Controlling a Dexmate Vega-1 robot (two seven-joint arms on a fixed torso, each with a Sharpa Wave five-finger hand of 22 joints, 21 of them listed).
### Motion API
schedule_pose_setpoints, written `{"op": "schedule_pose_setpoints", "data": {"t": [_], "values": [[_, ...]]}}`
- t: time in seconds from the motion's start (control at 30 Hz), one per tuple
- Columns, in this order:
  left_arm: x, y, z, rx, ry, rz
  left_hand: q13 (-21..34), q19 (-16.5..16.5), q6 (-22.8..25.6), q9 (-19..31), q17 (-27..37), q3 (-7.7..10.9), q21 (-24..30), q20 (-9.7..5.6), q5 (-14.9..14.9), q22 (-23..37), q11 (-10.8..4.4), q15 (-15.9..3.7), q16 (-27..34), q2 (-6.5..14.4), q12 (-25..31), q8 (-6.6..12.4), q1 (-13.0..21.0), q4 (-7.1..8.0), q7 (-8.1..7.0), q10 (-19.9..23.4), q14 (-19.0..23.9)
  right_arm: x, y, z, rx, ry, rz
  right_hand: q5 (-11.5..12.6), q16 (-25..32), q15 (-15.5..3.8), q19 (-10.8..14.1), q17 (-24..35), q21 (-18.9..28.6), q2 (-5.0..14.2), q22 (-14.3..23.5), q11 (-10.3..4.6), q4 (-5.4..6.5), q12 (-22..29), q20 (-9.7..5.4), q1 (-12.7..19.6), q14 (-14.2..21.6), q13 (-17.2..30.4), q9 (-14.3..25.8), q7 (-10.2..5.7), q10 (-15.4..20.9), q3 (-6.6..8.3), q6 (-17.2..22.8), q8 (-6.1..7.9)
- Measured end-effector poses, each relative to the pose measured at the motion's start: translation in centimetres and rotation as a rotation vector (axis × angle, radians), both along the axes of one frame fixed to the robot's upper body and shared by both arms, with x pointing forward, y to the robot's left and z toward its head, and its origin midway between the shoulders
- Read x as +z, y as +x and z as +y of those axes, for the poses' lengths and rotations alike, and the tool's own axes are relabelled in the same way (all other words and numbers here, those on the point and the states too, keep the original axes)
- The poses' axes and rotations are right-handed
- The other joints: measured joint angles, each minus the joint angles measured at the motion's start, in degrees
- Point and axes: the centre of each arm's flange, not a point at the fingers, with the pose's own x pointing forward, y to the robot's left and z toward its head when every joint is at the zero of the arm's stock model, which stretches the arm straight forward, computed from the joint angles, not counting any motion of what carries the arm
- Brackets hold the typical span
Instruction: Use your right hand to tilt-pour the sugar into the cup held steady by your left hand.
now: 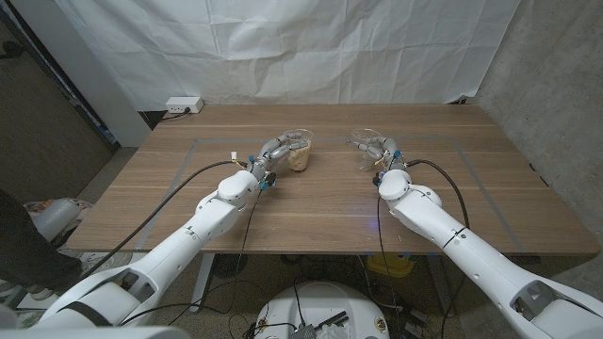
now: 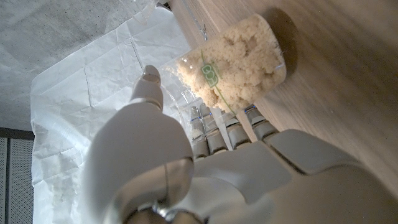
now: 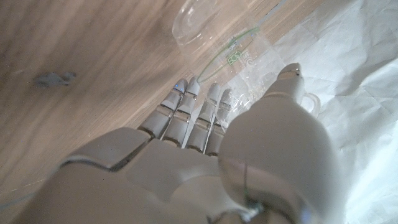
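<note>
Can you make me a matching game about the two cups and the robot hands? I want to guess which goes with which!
Things:
1. Cup by the left hand
2. Cup by the right hand
3. Table
4. Sheet behind the table

Descriptions:
A. white and wrinkled
B. clear and empty
C. brown wood
D. full of pale lumpy sugar

Pairs: 1-D, 2-B, 3-C, 4-A

The left hand has its fingers around the full cup. The right hand has its fingers at the empty one.
</note>
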Motion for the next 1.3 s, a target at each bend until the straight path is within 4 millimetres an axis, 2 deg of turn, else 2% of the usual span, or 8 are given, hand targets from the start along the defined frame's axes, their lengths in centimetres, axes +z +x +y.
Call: {"op": "schedule_pose_setpoints", "data": {"t": [0.13, 0.3, 0.43, 0.73, 0.97, 1.07, 1.2, 1.3], "values": [[0.0, 0.0, -0.1, -0.007, 0.006, 0.001, 0.0, -0.3, -1.6, -0.3, 0.0, 0.0, 0.0, 0.33, 0.0, 0.0, 0.08, -0.21, -0.2, 0.0, -0.4, -0.93, 0.0, 0.0, -0.34, -1.1, -0.3, -0.6, 0.0, -0.4, -0.004, -0.002, 0.005, 0.0, -0.6, -0.11, 0.0, -0.6, 0.0, -0.51, 0.0, 1.88, 1.75, -2.5, 0.01, -3.0, -2.4, -0.8, -0.4, 0.82, -4.2, -0.3, -7.4, -3.88], [0.2, -0.1, -0.2, -0.017, 0.015, -0.003, 0.0, -0.9, -3.3, -0.5, 0.0, 0.55, 0.0, 0.51, 0.0, 0.0, 0.54, -0.22, -0.4, 0.0, -0.8, -2.12, 0.0, 0.55, -0.01, -2.5, -1.3, -0.5, -0.2, -0.4, 0.037, 0.002, -0.032, 0.0, -1.6, 0.1, -1.6, -1.4, -0.4, -2.45, 0.0, 3.57, 3.17, -5.2, 1.59, -6.3, -6.8, -1.6, -0.7, 2.4, -9.9, -1.4, -16.1, -8.81], [0.4, -0.1, -0.2, -0.025, 0.017, -0.01, 0.0, -1.3, -4.1, -0.6, 0.0, 0.86, 0.0, 0.51, 0.0, 0.0, 0.78, -0.21, -0.4, -0.1, -1.1, -2.58, -0.1, 0.86, 0.19, -2.9, -1.9, -0.5, -0.3, -0.4, 0.068, -0.004, -0.054, 0.0, -1.6, 0.18, -2.7, -1.8, -0.9, -3.15, 0.0, 4.14, 3.42, -6.3, 2.27, -7.6, -9.5, -1.9, -0.8, 3.2, -13.4, -1.88, -20.0, -10.74], [0.8, 0.0, -0.1, -0.035, 0.018, -0.019, 0.0, -1.7, -4.2, -0.9, 0.0, 0.61, 0.0, 0.82, 0.0, 0.0, 0.78, -0.21, -0.9, 0.6, -1.1, -2.94, -1.2, 1.1, 0.27, -2.9, -1.9, -0.9, -0.4, -0.5, 0.103, -0.019, -0.072, 0.0, -2.4, 0.32, -5.7, -2.9, -1.8, -4.51, 0.0, 4.66, 3.87, -7.5, 3.0, -9.0, -15.7, -2.9, -0.8, 3.83, -21.9, -2.32, -26.6, -12.13], [1.1, 0.1, -0.1, -0.038, 0.018, -0.027, 0.0, -1.6, -4.2, -0.9, 0.0, 0.61, 0.0, 0.82, 0.0, 0.0, 1.09, 0.0, -0.9, 0.5, -1.1, -3.03, -1.4, 1.09, 0.28, -3.2, -2.1, -1.1, -0.3, -0.7, 0.135, -0.031, -0.06, 0.0, -2.5, 1.36, -9.4, -4.1, -2.5, -5.32, 0.0, 4.91, 4.47, -7.5, 5.47, -10.4, -21.2, -3.9, -0.8, 4.22, -27.9, -2.92, -31.4, -12.13], [1.1, 0.1, -0.1, -0.04, 0.018, -0.029, 0.0, -1.6, -4.2, -0.9, 0.0, 0.61, 0.0, 0.82, 0.0, 0.0, 0.84, 0.09, -0.9, 0.5, -1.1, -3.43, -1.4, 1.09, 0.28, -3.5, -2.2, -1.0, -0.2, -0.8, 0.145, -0.033, -0.058, 0.0, -2.5, 1.98, -11.1, -4.6, -2.9, -5.86, 0.0, 4.89, 4.64, -7.5, 7.14, -10.9, -23.0, -4.3, -1.1, 4.17, -30.0, -3.1, -33.2, -12.13], [1.3, 0.2, 0.0, -0.041, 0.019, -0.031, 0.0, -1.6, -4.3, -1.1, 0.0, 0.6, 0.0, 0.82, 0.0, 0.0, 0.8, 0.09, -0.9, 0.5, -1.1, -3.46, -1.4, 1.09, 0.19, -3.5, -2.2, -1.0, 0.0, -0.8, 0.171, -0.03, -0.052, 0.0, -2.5, 3.36, -13.9, -5.4, -3.3, -6.68, -0.1, 5.61, 5.19, -7.5, 11.22, -12.4, -26.2, -4.9, -1.1, 4.46, -33.3, -3.64, -36.1, -12.13], [1.4, 0.3, 0.0, -0.04, 0.018, -0.032, 0.0, -1.6, -4.4, -1.1, 0.0, 0.6, 0.0, 0.82, 0.0, 0.0, 0.77, -0.22, -0.9, 0.5, -1.1, -3.47, -1.4, 1.09, 0.27, -3.5, -2.5, -1.0, 0.1, -1.0, 0.185, -0.026, -0.051, 0.0, -2.5, 3.73, -14.4, -5.7, -3.3, -7.04, -0.1, 6.11, 5.26, -7.5, 12.94, -12.7, -27.1, -5.1, -0.9, 4.91, -34.5, -3.71, -37.6, -12.12]]}}
